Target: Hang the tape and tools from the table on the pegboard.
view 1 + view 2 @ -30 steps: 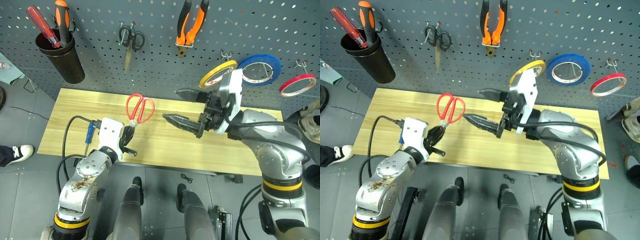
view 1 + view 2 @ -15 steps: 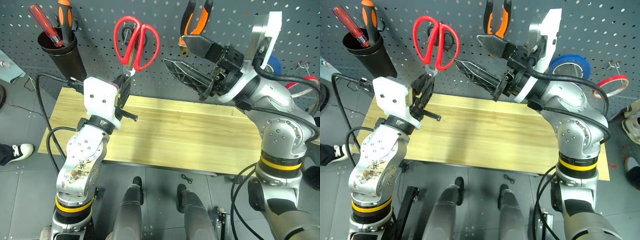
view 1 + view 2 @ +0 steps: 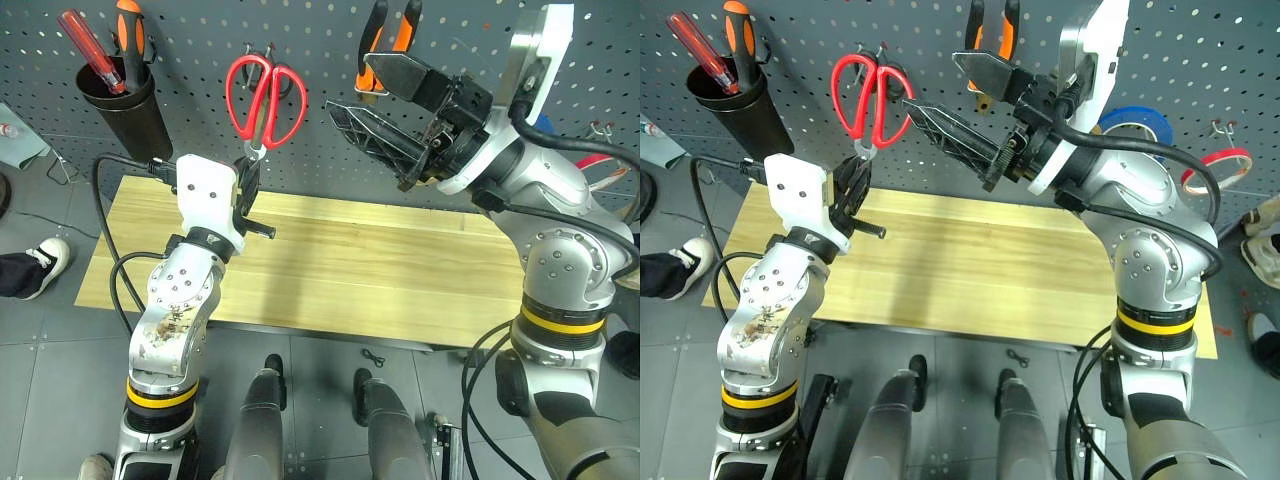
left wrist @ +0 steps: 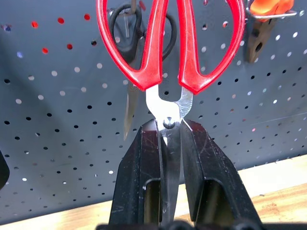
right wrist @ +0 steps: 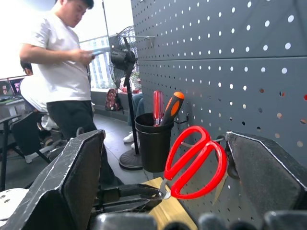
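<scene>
Red scissors (image 3: 263, 95) are now up off the table (image 3: 360, 270) at the pegboard (image 3: 200, 30), blades clamped in left gripper (image 4: 169, 143), handles by the small black scissors (image 4: 125, 33); right gripper (image 3: 385, 105) agape alongside; hooking comes next.

**Silver arms, black fingers, yellow bands**

Both arms are clad in rounded silver-grey metal shells, the left one scuffed and speckled with rust-like marks. A yellow band edged in black is seen low on each arm. White blocky housings are mounted at the wrists. Black cables are looped alongside each arm. The left pincer (image 3: 247, 172) and right pincer (image 3: 372, 103) are fitted with black, ribbed, tapering fingers.
</scene>
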You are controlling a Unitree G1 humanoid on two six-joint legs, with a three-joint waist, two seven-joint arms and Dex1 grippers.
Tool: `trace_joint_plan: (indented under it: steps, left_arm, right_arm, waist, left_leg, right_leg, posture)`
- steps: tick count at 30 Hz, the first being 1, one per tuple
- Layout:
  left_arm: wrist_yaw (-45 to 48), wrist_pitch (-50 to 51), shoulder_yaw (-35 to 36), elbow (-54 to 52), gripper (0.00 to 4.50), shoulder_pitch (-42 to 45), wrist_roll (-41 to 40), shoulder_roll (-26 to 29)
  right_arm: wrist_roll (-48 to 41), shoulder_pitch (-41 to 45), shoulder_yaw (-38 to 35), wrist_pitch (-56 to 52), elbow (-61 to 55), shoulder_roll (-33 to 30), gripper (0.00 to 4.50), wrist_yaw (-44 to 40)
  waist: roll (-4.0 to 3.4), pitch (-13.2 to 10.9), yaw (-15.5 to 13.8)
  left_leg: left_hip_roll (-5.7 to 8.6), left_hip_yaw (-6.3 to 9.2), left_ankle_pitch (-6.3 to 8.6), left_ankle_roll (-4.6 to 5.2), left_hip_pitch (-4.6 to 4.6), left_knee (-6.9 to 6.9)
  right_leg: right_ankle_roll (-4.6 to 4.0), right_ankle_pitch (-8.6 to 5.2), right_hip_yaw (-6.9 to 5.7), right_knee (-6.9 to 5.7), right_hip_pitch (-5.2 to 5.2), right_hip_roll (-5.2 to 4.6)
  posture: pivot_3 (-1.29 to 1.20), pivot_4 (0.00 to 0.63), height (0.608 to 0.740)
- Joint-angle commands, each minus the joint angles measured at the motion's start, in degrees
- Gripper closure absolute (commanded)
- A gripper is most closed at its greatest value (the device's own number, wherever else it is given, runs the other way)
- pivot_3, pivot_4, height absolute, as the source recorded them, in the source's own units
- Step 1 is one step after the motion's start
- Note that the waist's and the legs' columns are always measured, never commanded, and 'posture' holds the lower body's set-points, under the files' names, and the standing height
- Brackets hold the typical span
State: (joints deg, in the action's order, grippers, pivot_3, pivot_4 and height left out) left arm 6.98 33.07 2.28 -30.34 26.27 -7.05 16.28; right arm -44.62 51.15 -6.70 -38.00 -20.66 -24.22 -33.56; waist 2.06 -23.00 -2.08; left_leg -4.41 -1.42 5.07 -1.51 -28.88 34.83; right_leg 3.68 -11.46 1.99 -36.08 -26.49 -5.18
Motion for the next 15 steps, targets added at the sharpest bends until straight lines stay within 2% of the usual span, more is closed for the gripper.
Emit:
trace_joint_plan:
  steps: [1,2,4,6,11,15]
  left_arm:
    - [0.1,0.3,-0.3,0.5,4.39,1.2,0.3,-0.4]
    - [0.1,0.2,-0.4,1.0,4.39,1.3,0.5,-0.5]
    - [0.0,-0.1,-0.2,1.7,3.31,1.4,0.5,-0.7]
    - [0.1,-0.2,0.0,2.1,2.49,1.0,0.4,-0.8]
    - [0.4,-0.2,0.9,1.9,0.06,-3.2,0.7,-0.3]
    - [3.0,0.0,3.3,3.1,0.06,-10.2,0.0,2.5]
  right_arm:
    - [0.2,1.5,-0.2,0.3,-1.4,-0.8,0.0,0.6]
    - [0.5,1.3,0.1,0.0,-1.3,-1.0,0.0,0.9]
    - [1.6,-0.2,1.2,-0.3,-1.6,-1.9,0.0,0.4]
    - [1.6,-1.6,1.8,-0.7,-2.0,-2.5,0.0,0.2]
    - [1.2,-4.1,2.8,-1.8,-2.9,-2.7,0.0,0.2]
    - [4.9,-8.4,7.8,-1.7,-4.5,-5.7,0.0,-2.6]
  waist:
    - [0.02,0.0,0.0]
    - [0.03,0.1,0.0]
    - [0.03,0.1,0.0]
    - [0.06,0.1,0.0]
    - [0.07,0.1,0.2]
    - [0.07,0.1,0.6]
  left_leg:
    - [0.0,0.0,0.0,0.0,0.0,0.01]
    - [0.0,0.0,0.0,0.01,0.0,0.01]
    - [0.0,0.0,-0.01,0.01,0.0,0.02]
    - [0.0,0.01,-0.01,0.01,0.0,0.02]
    - [0.0,0.01,-0.01,0.02,0.0,0.04]
    - [0.0,0.02,-0.01,0.02,0.06,0.02]
  right_leg:
    - [0.0,0.0,0.0,-0.01,0.01,0.0]
    - [0.0,0.01,0.0,-0.02,0.01,0.0]
    - [0.01,0.01,0.0,-0.04,0.01,0.0]
    - [0.01,0.01,-0.01,-0.05,0.01,0.0]
    - [0.0,0.02,0.01,-0.06,0.02,-0.01]
    - [0.0,0.02,0.01,-0.13,0.04,0.0]
  posture:
    - [0.05,0.323,0.74]
    - [0.05,0.323,0.74]
    - [0.05,0.325,0.74]
    - [0.05,0.332,0.74]
    - [0.06,0.345,0.74]
    - [0.06,0.37,0.74]
